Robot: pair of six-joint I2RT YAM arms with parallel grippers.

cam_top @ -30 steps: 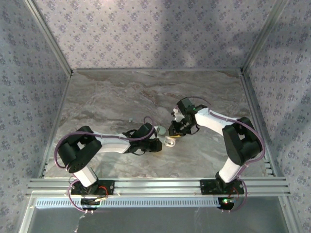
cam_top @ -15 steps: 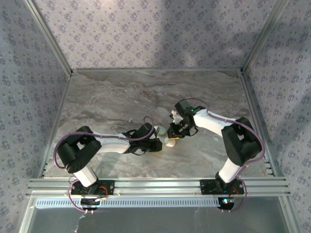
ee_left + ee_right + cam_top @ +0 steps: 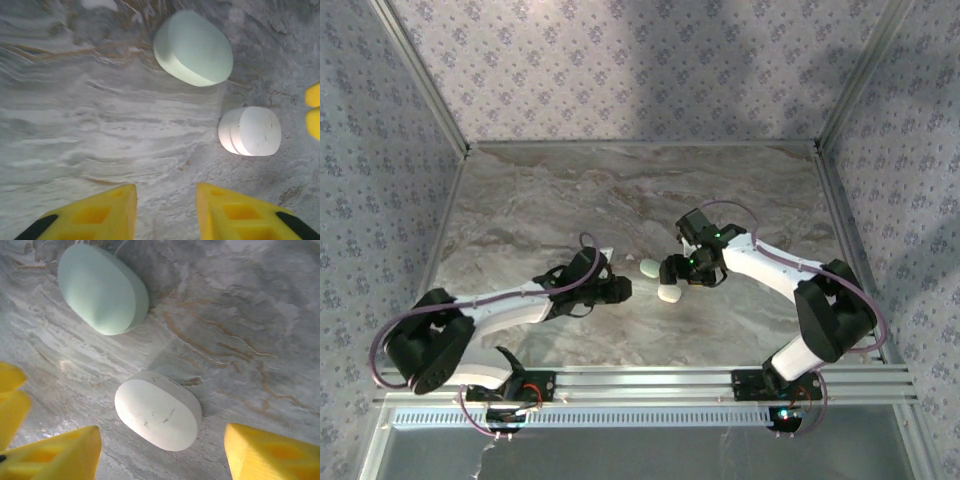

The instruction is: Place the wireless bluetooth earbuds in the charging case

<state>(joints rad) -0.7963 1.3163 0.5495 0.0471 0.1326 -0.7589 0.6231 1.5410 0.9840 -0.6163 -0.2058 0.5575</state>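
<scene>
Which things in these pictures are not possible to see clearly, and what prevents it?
Left wrist view: a white blur at the top edge is cut off, so whether it is an earbud cannot be told.
Both wrist views: the insides of the white case and the green case are hidden by their own shells.
Top view: an earbud would be too small to tell from the pale veins of the table.

Three cameras, one shared patch at mid-table.
My overhead view looks down from behind both arm bases [image 3: 790, 378] across the whole marble table [image 3: 540, 210]. Each wrist camera points steeply down, close to the surface, past its own yellow fingers [image 3: 90, 215]; both take in the white case [image 3: 250, 131] and the pale green case [image 3: 192, 47] beside it.
</scene>
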